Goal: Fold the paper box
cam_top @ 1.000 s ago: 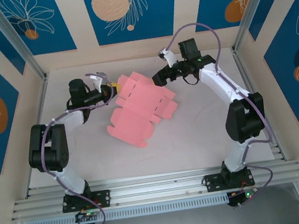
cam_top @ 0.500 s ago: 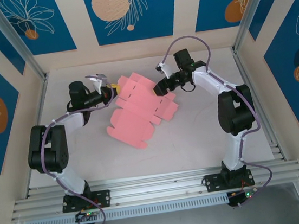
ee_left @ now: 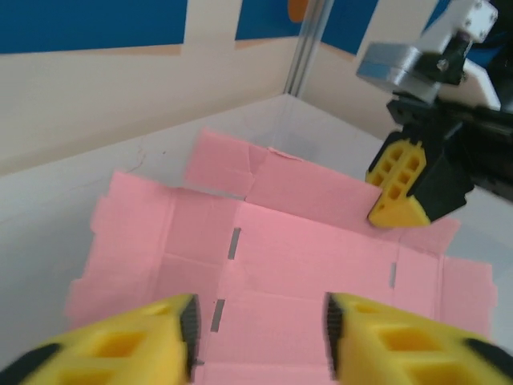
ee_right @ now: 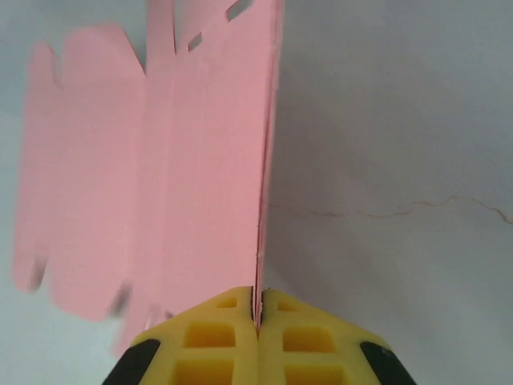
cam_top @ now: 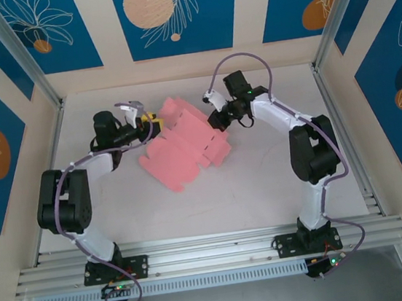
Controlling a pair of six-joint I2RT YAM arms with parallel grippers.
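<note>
The right claw [ee_right: 258,309] pinches shut on a raised edge of the pink box [cam_top: 182,149], which spreads ahead and leftward across the counter [cam_top: 263,179]. The left claw [ee_left: 260,321] gapes open opposite.

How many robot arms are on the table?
2. The left arm rises from the near left edge, the right arm from the near right edge; both reach toward the pink paper in the middle.

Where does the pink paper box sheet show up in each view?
Top external: paper box partly raised, just left of and above centre.
Left wrist: spread across the centre and lower frame.
Right wrist: left of centre, one flap standing edge-on.
Shared landmark: the right tool, shut on the sheet's edge.
</note>
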